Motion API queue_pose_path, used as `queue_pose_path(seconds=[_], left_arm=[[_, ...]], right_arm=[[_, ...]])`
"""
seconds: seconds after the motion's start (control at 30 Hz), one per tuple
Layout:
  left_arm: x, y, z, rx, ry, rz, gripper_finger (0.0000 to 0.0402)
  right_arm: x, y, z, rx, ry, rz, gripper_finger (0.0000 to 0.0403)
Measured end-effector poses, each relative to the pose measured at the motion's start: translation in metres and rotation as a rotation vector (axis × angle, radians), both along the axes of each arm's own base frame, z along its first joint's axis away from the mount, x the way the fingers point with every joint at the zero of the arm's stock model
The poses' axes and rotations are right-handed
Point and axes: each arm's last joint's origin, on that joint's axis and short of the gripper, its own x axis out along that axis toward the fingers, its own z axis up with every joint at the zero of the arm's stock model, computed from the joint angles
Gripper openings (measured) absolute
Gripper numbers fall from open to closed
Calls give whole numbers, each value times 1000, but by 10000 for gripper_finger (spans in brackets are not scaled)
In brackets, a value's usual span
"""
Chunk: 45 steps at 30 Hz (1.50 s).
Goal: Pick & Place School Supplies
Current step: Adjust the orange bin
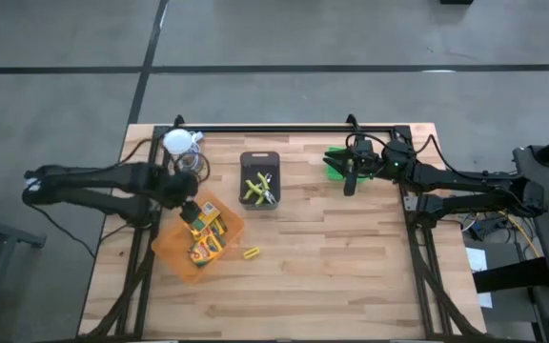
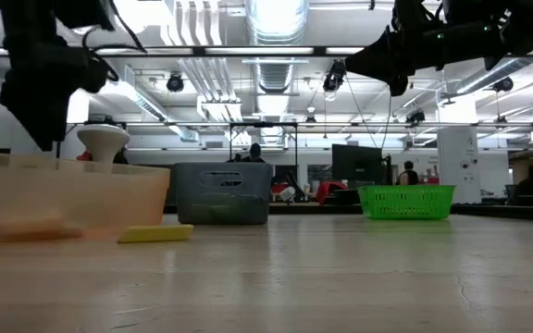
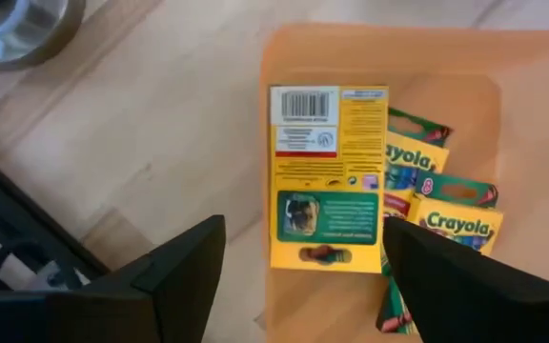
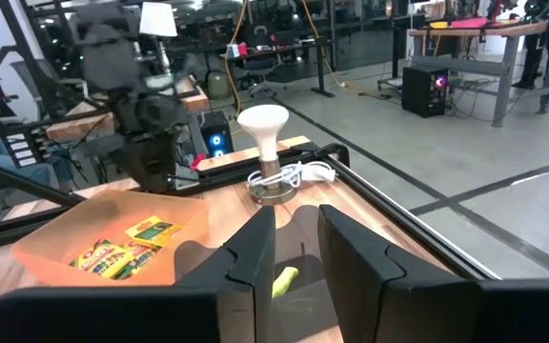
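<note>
An orange tray (image 1: 174,250) lies at the table's near left and holds several yellow crayon boxes (image 1: 205,233). One box (image 3: 327,143) lies back-up on the others (image 3: 451,221). My left gripper (image 3: 303,229) hangs open above it, pointing down; its fingers stand either side of the box, clear of it. Lime-handled pliers (image 1: 258,188) lie in the black tray (image 1: 260,157). A short yellow stick (image 1: 252,252) lies flat on the table beside the orange tray. My right gripper (image 4: 296,214) waits level above the green tray (image 1: 332,170), fingers close together and holding nothing.
A white-topped metal object (image 1: 179,143) with a coiled cord stands at the far left corner, just behind the orange tray. A black rail (image 1: 284,127) runs along the far edge. Bare wood spreads over the near middle and right (image 1: 351,267).
</note>
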Motion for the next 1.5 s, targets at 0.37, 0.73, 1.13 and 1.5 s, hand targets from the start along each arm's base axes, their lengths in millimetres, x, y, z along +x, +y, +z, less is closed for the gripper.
queue_pose_path(seconds=[0.37, 0.73, 1.13, 1.5], left_arm=[[4, 32, -20, -115, 76, 7, 289], [20, 40, -37, -68, 184, -72, 289], [27, 43, -59, -66, 251, -36, 266], [29, 43, -76, -113, 266, -41, 186]], right_arm=[[0, 0, 0, 0, 0, 0, 76], [0, 0, 0, 0, 0, 0, 87], [0, 0, 0, 0, 1, 0, 70], [0, 0, 0, 0, 0, 0, 75]])
